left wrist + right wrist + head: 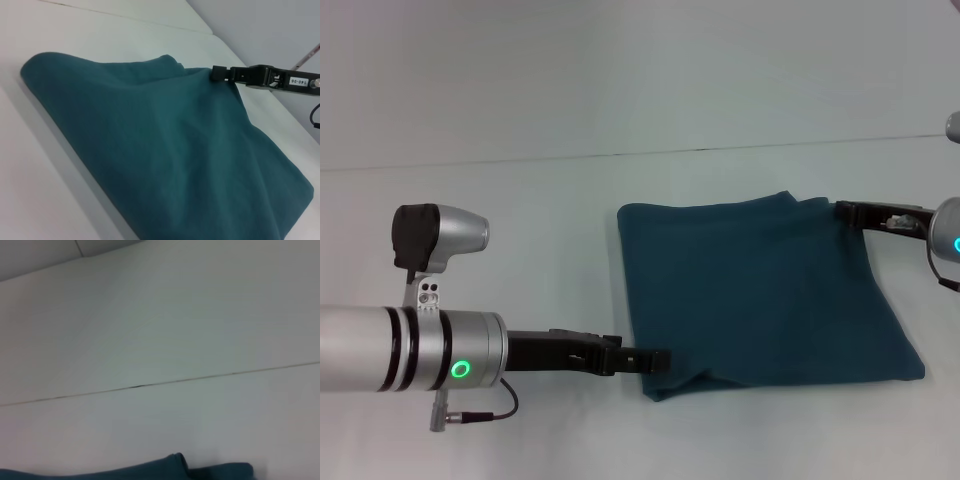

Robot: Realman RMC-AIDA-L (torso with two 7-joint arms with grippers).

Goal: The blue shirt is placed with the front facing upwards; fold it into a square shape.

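Folded blue shirt (760,290) on a white desk (570,90), seen from the head camera. Nearest the desk's front edge, the left gripper (655,358) reaches in from the left side; its black fingers (645,358) touch the shirt's near-left corner, where the cloth bunches slightly, but whether they pinch the fabric or merely rest against it cannot be told. The shirt lies as a roughly square, smooth-topped bundle towards the right side of the desk, with no lettering showing. Farther back, the right gripper (848,211) meets the shirt's far-right corner; in the left wrist view its fingers (218,73) appear closed on the raised fold of cloth there. Beyond the shirt, a thin dark seam (520,160) crosses the desk.
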